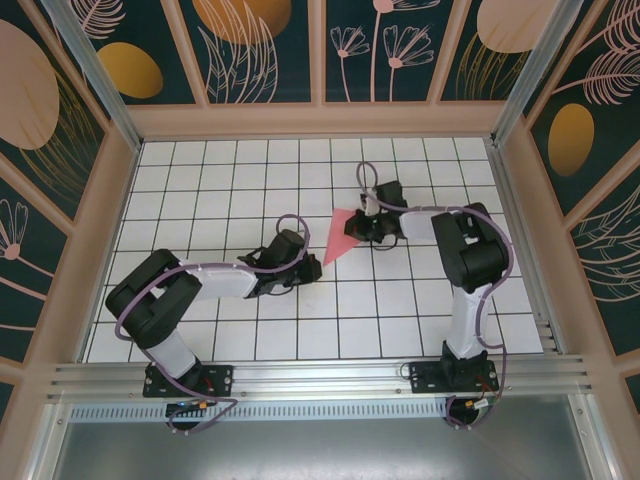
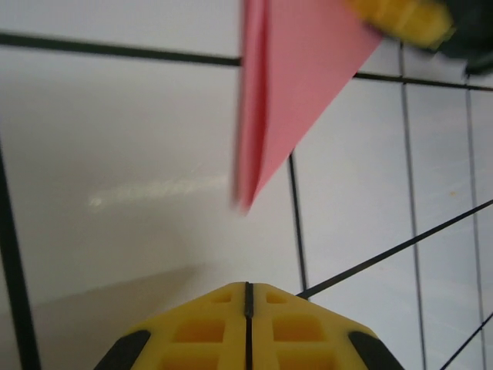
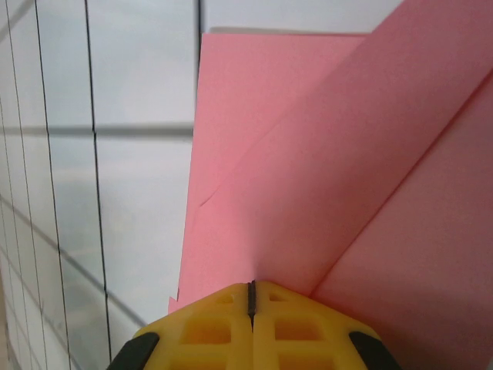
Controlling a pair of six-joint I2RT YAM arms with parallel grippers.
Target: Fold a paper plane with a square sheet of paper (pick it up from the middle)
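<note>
The pink sheet of paper (image 1: pixel 340 236) is folded into a pointed, creased wedge like a paper plane, its tip toward the near left. My right gripper (image 1: pixel 372 228) is shut on the wide end. In the right wrist view the paper (image 3: pixel 308 169) fans out from the pinched jaws of the right gripper (image 3: pixel 251 287). My left gripper (image 1: pixel 303 262) is shut with nothing in it, just short of the tip. In the left wrist view the paper (image 2: pixel 285 92) hangs ahead of the left gripper (image 2: pixel 248 288), apart from it, and the right gripper's yellow fingers (image 2: pixel 404 17) show at the top right.
The white grid table (image 1: pixel 230 180) is ringed by wooden walls (image 1: pixel 90 250) on three sides. A metal rail (image 1: pixel 320 375) runs along the near edge by both arm bases. Open tiles lie to the far left and at the near middle.
</note>
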